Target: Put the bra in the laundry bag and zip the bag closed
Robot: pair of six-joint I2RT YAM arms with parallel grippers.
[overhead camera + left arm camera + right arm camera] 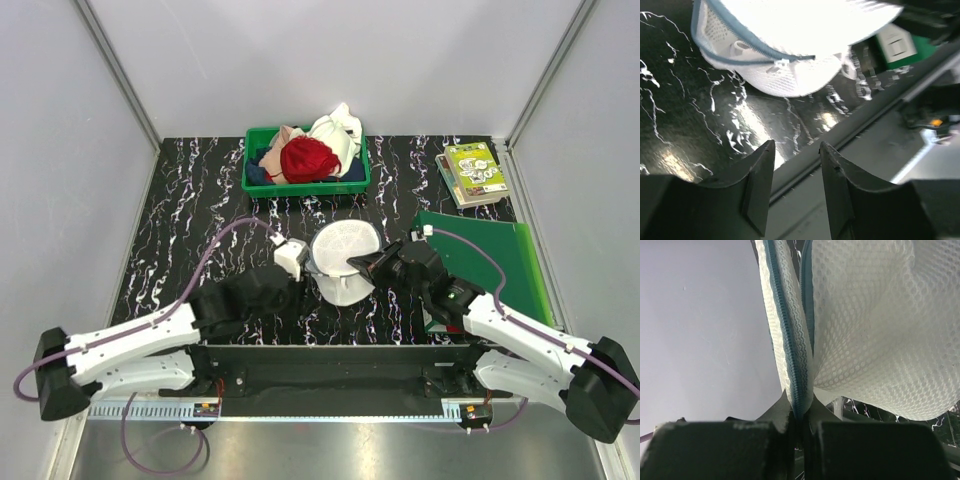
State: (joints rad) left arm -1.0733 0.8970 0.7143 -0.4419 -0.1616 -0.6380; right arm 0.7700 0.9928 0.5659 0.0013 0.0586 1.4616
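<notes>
The laundry bag (345, 262), white mesh with a teal-blue zip, stands at the table's middle, its upper half tilted up. My right gripper (358, 263) is shut on the bag's zip rim; in the right wrist view the jaws (800, 410) pinch the zipped edge (790, 340). My left gripper (298, 272) is open and empty just left of the bag; in the left wrist view (796, 147) it sits below the bag (790, 45) and its zip pull (780, 63). A white bunched fabric (338, 128) lies in the bin; I cannot tell whether it is the bra.
A green plastic bin (255, 182) at the back holds a red garment (308, 158) and beige cloth (288, 138). A green board (500, 255) lies at the right, a book (472, 172) at the back right. The table's near rail (875, 105) runs close by.
</notes>
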